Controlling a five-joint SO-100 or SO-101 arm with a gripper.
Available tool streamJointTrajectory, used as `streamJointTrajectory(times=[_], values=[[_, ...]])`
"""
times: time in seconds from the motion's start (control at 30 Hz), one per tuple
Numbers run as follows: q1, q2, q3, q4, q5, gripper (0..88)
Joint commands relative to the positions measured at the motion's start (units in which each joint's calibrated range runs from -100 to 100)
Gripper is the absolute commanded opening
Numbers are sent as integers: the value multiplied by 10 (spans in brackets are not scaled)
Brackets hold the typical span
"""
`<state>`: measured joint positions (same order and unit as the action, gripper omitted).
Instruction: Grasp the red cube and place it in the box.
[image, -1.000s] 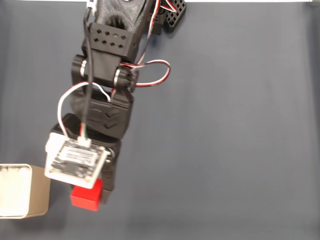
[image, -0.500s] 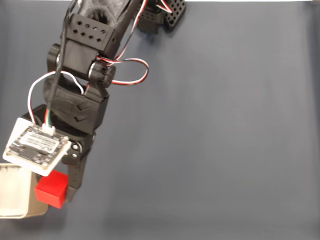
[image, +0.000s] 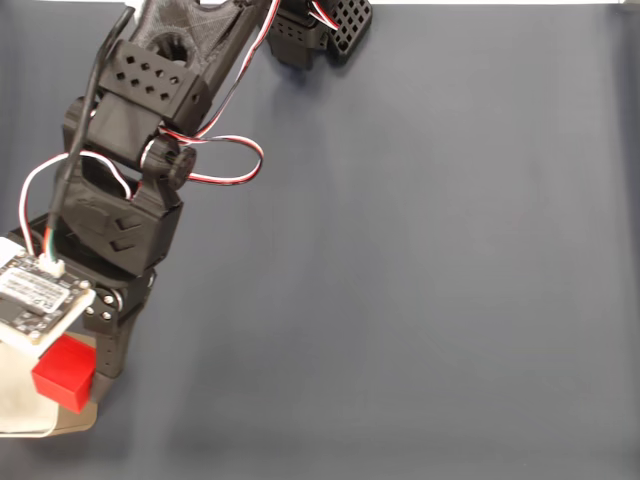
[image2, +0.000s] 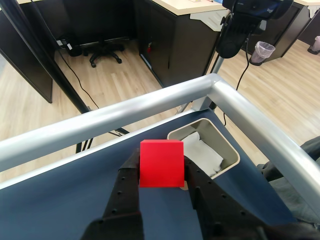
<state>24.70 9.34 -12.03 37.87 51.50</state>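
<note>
The red cube (image: 63, 375) (image2: 160, 163) sits pinched between my gripper's (image: 70, 372) (image2: 160, 172) two black fingers, lifted off the table. In the fixed view it hangs at the lower left, over the right edge of the beige box (image: 25, 415), which the arm and its circuit board partly cover. The wrist view puts the box (image2: 227, 150) just beyond and to the right of the cube, its white interior showing. My gripper is shut on the cube.
The dark blue table mat (image: 420, 280) spreads wide to the right of the arm. A silver metal rail (image2: 150, 107) borders the table's edge and corner behind the box. The arm's base (image: 320, 30) is at the top.
My arm has swung left with the red cube held in the gripper. The cube went from right of the box to over the box's right edge.
</note>
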Motion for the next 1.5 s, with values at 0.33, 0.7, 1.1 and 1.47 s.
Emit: streamJointTrajectory(times=[0.33,0.7,1.1,1.47], values=[[36,33,-72,-19,-2,14],[51,73,-117,-22,-1,14],[62,109,-154,-29,0,14],[71,128,-172,-32,1,15]])
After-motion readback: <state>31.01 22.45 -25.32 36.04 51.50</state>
